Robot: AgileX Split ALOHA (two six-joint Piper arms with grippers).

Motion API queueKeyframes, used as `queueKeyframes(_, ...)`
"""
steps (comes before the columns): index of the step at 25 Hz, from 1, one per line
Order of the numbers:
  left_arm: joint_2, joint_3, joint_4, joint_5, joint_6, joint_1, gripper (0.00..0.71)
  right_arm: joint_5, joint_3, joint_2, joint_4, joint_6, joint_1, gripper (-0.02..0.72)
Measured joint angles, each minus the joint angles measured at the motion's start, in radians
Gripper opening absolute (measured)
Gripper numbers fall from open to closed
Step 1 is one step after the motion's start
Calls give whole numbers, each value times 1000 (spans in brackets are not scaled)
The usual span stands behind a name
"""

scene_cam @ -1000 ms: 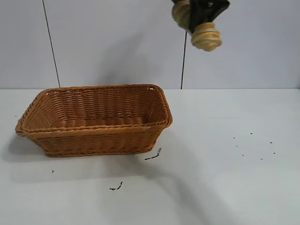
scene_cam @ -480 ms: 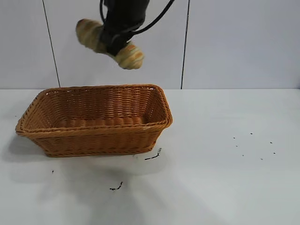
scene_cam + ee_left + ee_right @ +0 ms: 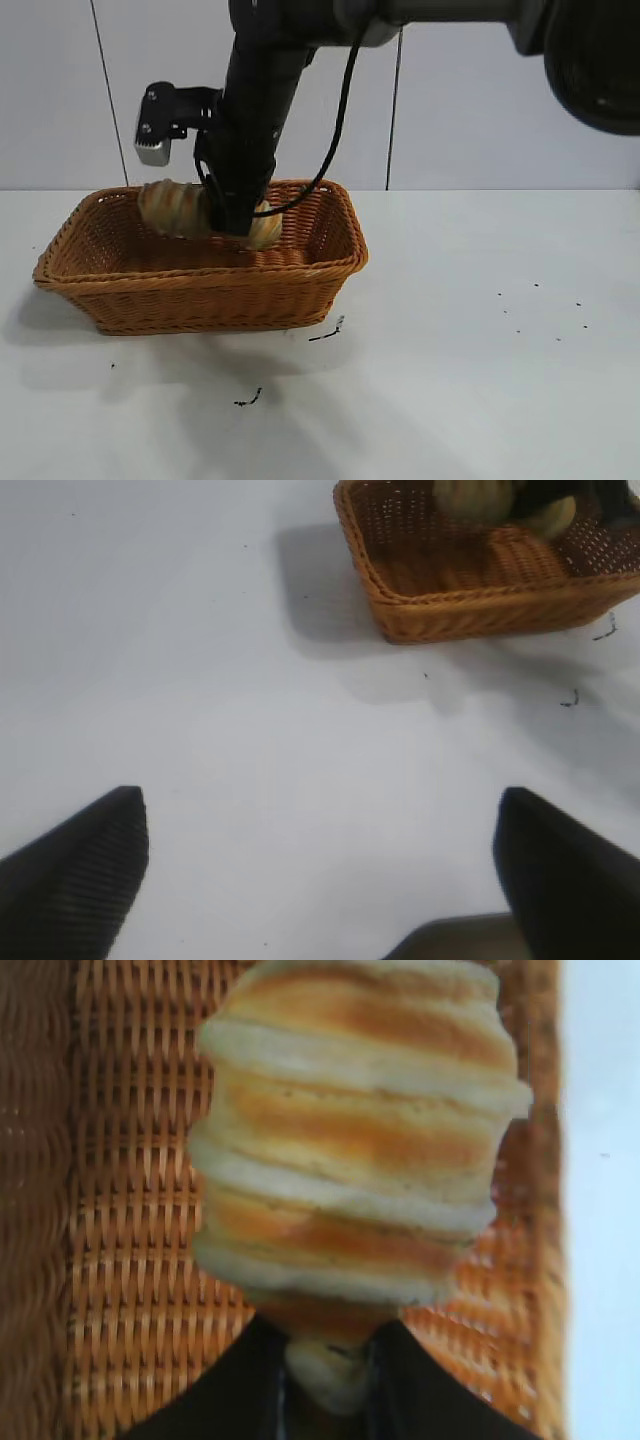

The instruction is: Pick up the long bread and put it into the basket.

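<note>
The orange-brown wicker basket (image 3: 200, 290) stands on the white table at the left. My right gripper (image 3: 232, 215) reaches down into it and is shut on the long bread (image 3: 172, 208), a pale loaf with orange-brown ridges held just above the basket floor. In the right wrist view the long bread (image 3: 350, 1130) is pinched between the black fingers (image 3: 250, 1380) over the basket weave (image 3: 120, 1260). The left wrist view shows the basket (image 3: 470, 600) and the long bread (image 3: 475, 498) far off. My left gripper (image 3: 320, 870) is open and empty over bare table.
The white table (image 3: 500, 350) carries a few small dark specks (image 3: 325, 333) in front of and to the right of the basket. A grey wall stands behind.
My right arm has swung the bread from high at the right leftward over the basket, then lowered it inside the basket.
</note>
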Motion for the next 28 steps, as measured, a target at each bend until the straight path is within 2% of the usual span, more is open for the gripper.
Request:
queueKeyframes(3,0,0,0,0,0,0,692,0,0,0,3,2,0,468)
queueKeyframes(5,0,0,0,0,0,0,692,0,0,0,4,4,0,598)
queueKeyframes(6,0,0,0,0,0,0,692,0,0,-2,6,4,0,637)
queueKeyframes(9,0,0,0,0,0,0,692,2,0,-16,6,4,0,680)
queueKeyframes(14,0,0,0,0,0,0,692,11,-2,-58,18,11,-8,689)
queueKeyframes(17,0,0,0,0,0,0,692,20,-2,-98,52,70,-20,689)
queueKeyframes(19,0,0,0,0,0,0,692,20,-2,-131,71,148,-30,689)
queueKeyframes(21,0,0,0,0,0,0,692,19,-3,-165,76,282,-39,689)
queueKeyframes(24,0,0,0,0,0,0,692,19,-5,-218,69,537,-49,689)
queueKeyframes(26,0,0,0,0,0,0,692,17,-8,-240,39,731,-55,689)
queueKeyframes(28,0,0,0,0,0,0,692,27,-8,-252,-1,889,-65,689)
